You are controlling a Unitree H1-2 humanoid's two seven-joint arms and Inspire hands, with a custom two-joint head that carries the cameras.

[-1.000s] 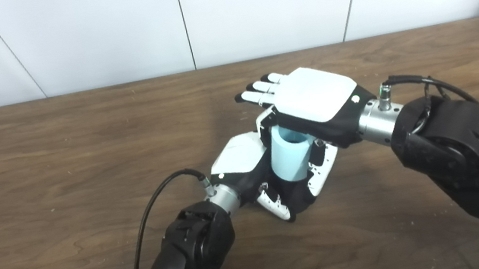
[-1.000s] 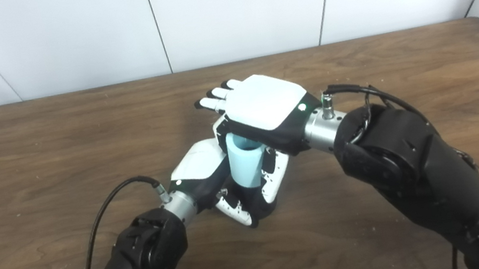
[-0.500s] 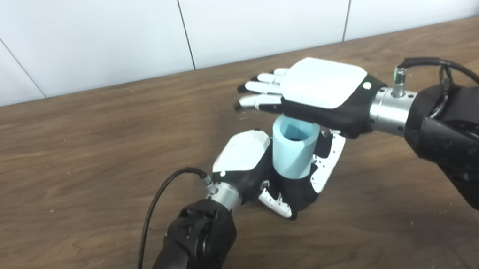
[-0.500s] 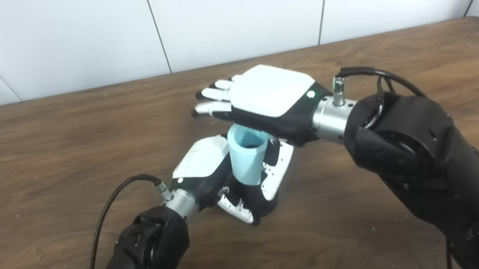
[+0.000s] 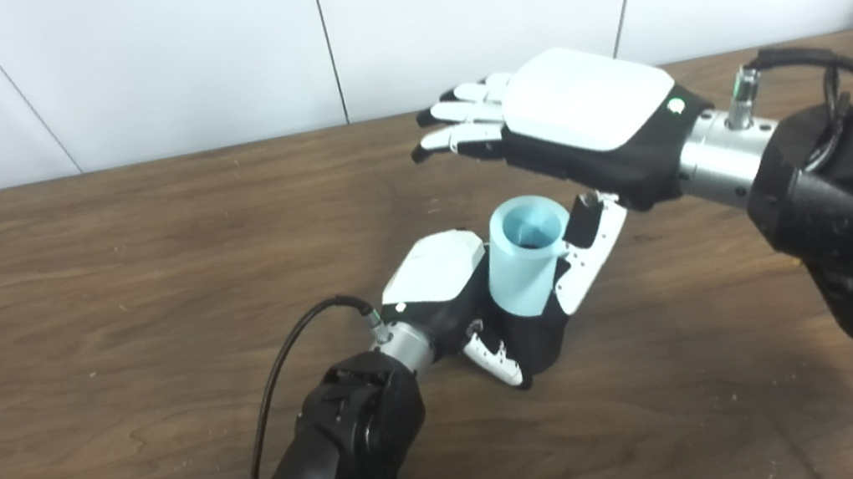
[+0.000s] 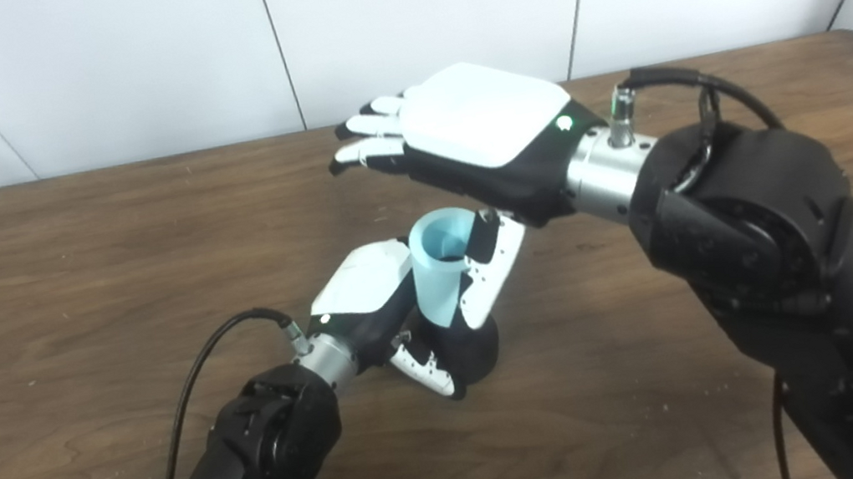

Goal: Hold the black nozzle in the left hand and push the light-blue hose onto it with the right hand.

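The short light-blue plastic hose piece, a tapered tube with its open mouth facing up, stands upright near the middle of the brown wooden table, seated on the black nozzle, of which only a dark base shows below the tube and between my fingers. My left hand is wrapped around this assembly from the left side, white-shelled fingers curled about the tube and the black base, and rests low at the tabletop. My right hand hovers above and slightly to the far right of the hose mouth, palm down, fingers extended and a little apart, holding nothing and clear of the tube. Judgement: the pushing step appears finished or nearly so, since the hose sits low over the nozzle; I cannot confirm how deep it is seated because the joint is hidden by my left fingers. The next move calls for either one more flat-palm press straight down on the rim, kept centred so the tube does not tilt, or taking the right hand away.
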